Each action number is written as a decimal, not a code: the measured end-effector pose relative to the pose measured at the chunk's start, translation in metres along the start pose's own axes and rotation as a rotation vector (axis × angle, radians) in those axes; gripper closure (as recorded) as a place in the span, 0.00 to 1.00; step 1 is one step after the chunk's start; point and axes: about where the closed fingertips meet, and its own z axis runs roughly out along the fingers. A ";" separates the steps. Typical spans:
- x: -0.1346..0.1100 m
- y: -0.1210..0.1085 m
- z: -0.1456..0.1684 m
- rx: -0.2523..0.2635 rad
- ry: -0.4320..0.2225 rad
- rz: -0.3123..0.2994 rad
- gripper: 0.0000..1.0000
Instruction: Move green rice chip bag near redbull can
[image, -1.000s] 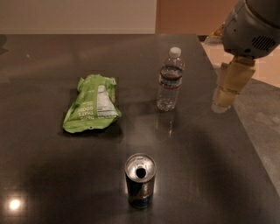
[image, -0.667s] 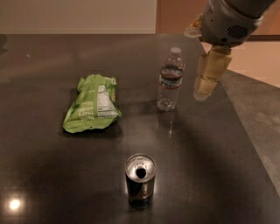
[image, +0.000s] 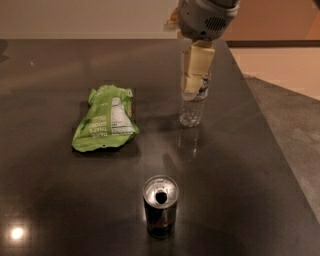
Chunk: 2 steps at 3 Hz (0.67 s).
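The green rice chip bag (image: 106, 119) lies flat on the dark table (image: 50, 200), left of centre, with its white label panel facing up. The redbull can (image: 160, 205) stands upright at the front centre, its silver top and dark drinking hole showing. The gripper (image: 194, 84) hangs from the grey arm head (image: 206, 19) at the top, in front of the upper part of the water bottle, well to the right of the bag and far behind the can. It holds nothing that I can see.
A clear plastic water bottle (image: 191, 110) stands upright right of the bag, its top hidden behind the gripper. The table's right edge (image: 270, 140) runs diagonally, with light floor beyond. A bright light reflection (image: 17, 233) sits at the front left.
The arm and gripper have moved left, from beyond the bottle's right side to in front of the bottle's upper part. The bag, can and bottle have not moved.
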 end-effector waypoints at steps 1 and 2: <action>-0.034 0.000 0.017 -0.011 0.003 -0.120 0.00; -0.062 0.013 0.051 -0.073 0.029 -0.266 0.00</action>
